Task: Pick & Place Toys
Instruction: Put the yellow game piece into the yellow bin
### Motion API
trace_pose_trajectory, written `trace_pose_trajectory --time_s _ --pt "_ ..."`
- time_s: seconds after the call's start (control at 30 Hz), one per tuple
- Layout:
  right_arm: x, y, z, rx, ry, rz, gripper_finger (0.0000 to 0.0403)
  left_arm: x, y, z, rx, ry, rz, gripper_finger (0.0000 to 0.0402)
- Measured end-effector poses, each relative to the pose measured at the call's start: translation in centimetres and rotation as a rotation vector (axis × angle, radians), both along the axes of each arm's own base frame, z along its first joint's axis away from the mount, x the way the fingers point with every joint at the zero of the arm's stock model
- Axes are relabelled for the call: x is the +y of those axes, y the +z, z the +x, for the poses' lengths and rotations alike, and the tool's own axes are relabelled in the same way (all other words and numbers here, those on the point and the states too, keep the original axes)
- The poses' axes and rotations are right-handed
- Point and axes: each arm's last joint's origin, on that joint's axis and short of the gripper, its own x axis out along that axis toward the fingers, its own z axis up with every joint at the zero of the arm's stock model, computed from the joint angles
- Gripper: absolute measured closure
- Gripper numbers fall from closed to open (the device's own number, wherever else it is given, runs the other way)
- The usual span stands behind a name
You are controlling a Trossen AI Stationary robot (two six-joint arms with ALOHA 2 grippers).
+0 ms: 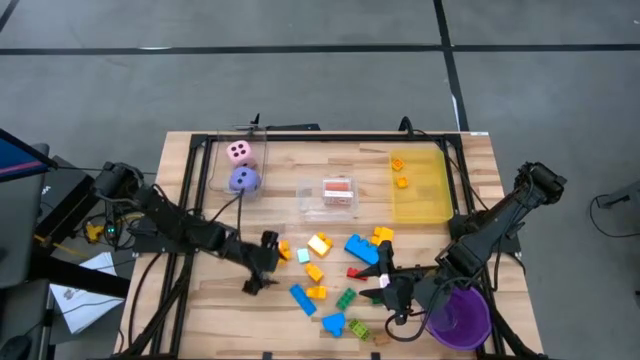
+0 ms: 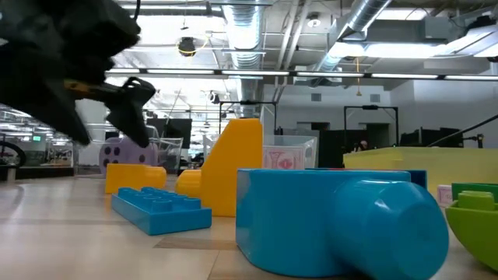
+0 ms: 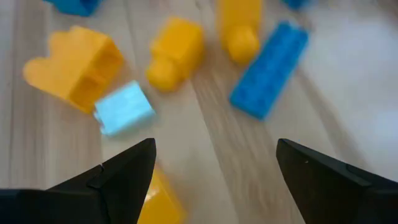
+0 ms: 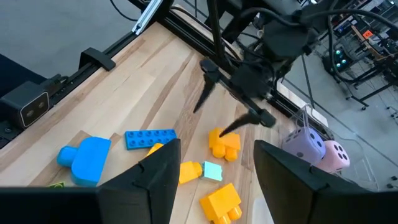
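The toys are small bricks scattered on the wooden table's near middle: a yellow brick, a light blue one, blue bricks and green ones. A pink die and a purple die sit in a clear bin at the far left. My left gripper hovers open just left of the bricks, slanting down, with bare table between its fingers. A yellow brick shows beside one finger. My right gripper hangs open higher up, right of the bricks, with nothing between its fingers.
A clear bin holding a pink-backed card stands at the far middle. A yellow see-through bin with two orange bricks stands at the far right. A round purple cup sits near the right front corner. A black frame edges the table.
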Motion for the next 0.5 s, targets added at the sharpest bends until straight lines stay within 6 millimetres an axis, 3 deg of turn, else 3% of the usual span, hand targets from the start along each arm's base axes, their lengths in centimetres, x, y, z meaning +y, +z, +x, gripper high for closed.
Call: trace_pose_trajectory --time_s 0.13,0.3,0.5 --pt "0.00 0.00 0.00 0.000 0.000 0.000 0.0207 0.06 -0.28 -0.44 0.013 0.129 0.054 0.0073" --pt "0.00 0.00 0.00 0.000 0.000 0.000 0.0207 0.26 -0.42 -0.57 0.043 0.426 -0.185 0.0073" --pt "-0.04 0.01 0.03 -0.001 -0.002 0.000 0.0207 -0.46 -0.40 -0.86 0.060 0.578 -0.371 0.0073"
